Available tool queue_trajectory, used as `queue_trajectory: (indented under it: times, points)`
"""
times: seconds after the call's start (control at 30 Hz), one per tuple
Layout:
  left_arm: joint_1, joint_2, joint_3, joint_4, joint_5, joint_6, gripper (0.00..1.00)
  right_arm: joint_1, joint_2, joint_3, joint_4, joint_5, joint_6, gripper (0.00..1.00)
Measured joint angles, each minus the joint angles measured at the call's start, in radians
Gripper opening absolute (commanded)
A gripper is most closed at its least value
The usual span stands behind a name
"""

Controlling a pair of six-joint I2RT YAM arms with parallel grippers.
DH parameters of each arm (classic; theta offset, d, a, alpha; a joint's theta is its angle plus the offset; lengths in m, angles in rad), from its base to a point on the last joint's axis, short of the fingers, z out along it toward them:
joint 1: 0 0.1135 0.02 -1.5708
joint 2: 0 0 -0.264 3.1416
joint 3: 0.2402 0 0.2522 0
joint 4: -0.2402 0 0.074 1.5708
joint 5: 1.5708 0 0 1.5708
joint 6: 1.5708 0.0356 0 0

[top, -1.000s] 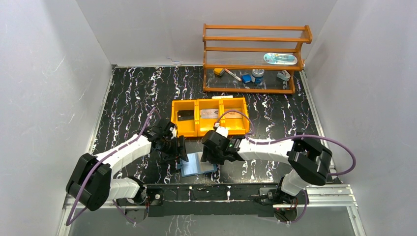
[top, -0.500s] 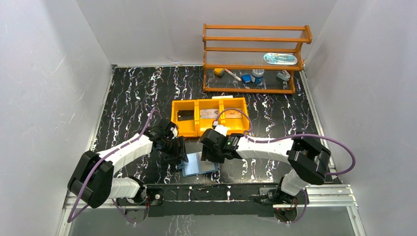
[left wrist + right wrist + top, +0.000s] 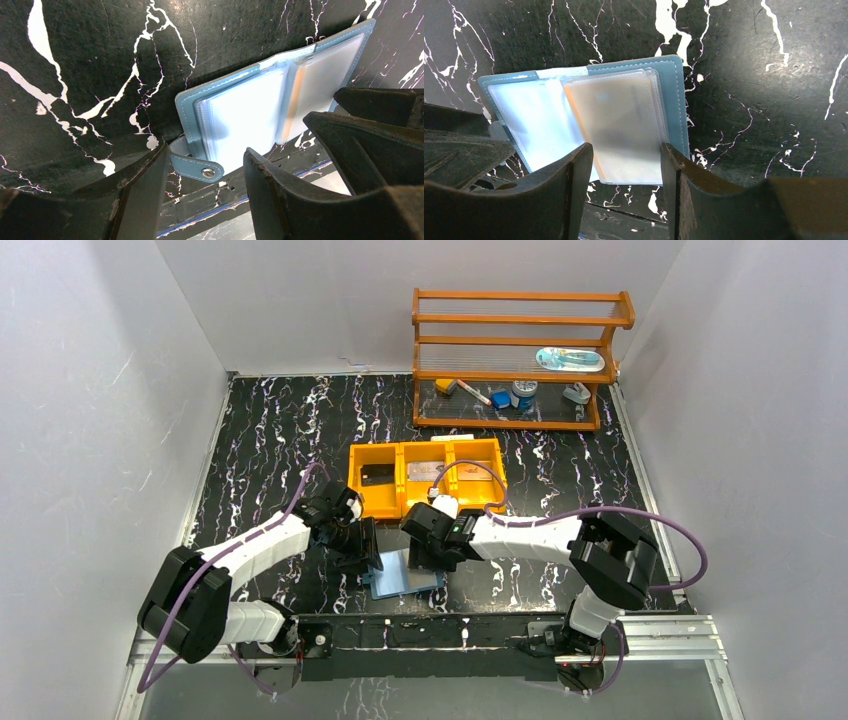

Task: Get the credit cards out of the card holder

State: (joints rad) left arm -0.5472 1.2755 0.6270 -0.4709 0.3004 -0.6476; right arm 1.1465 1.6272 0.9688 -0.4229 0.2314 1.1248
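Observation:
The card holder [image 3: 403,574], a blue wallet, lies open on the table near the front edge. Its clear sleeves show in the left wrist view [image 3: 250,107] and the right wrist view [image 3: 544,120]. One sleeve holds a pale grey card [image 3: 624,125] with an orange card edge [image 3: 575,115] beside it; the orange edge also shows in the left wrist view [image 3: 290,100]. My left gripper [image 3: 205,167] is open, its fingers either side of the snap tab [image 3: 197,169]. My right gripper [image 3: 625,160] is open, its fingers straddling the near edge of the carded sleeve.
An orange three-compartment tray [image 3: 400,502] stands just behind the wallet, with a dark card [image 3: 377,477] and a silvery card [image 3: 426,471] in it. A wooden rack [image 3: 520,340] with small items stands at the back right. The table's front rail runs close below the wallet.
My right gripper has barely moved, still over the wallet's right leaf. The left gripper and the wallet have barely moved.

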Motion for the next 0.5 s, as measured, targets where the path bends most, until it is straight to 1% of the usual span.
queue_trajectory:
  times: [0.17,0.2,0.23,0.3,0.37,0.4,0.47,0.5]
  points:
    - [0.0,0.0,0.0,0.001,0.01,0.008,0.5,0.0,0.012,0.007,-0.001,-0.008,-0.011,0.51]
    - [0.0,0.002,0.0,0.004,0.016,0.009,0.5,0.0,0.012,0.008,-0.001,-0.01,-0.014,0.45]
    - [0.0,0.006,0.0,0.012,0.025,0.009,0.49,0.001,0.012,0.01,-0.003,-0.01,-0.018,0.42]
    - [0.0,0.01,-0.004,0.023,0.036,0.009,0.49,0.01,0.011,0.026,0.005,-0.01,-0.026,0.41]
    - [0.0,0.011,-0.006,0.023,0.042,0.009,0.49,0.016,0.008,0.027,0.007,-0.012,-0.029,0.42]
    - [0.0,0.011,-0.006,0.023,0.045,0.009,0.5,0.019,0.003,0.027,0.008,-0.015,-0.029,0.5]
    - [0.0,0.011,-0.006,0.023,0.045,0.009,0.5,0.02,-0.015,0.029,0.027,-0.014,-0.027,0.58]
    - [0.0,0.011,-0.006,0.023,0.045,0.009,0.5,0.02,-0.024,0.032,-0.003,0.019,-0.024,0.6]
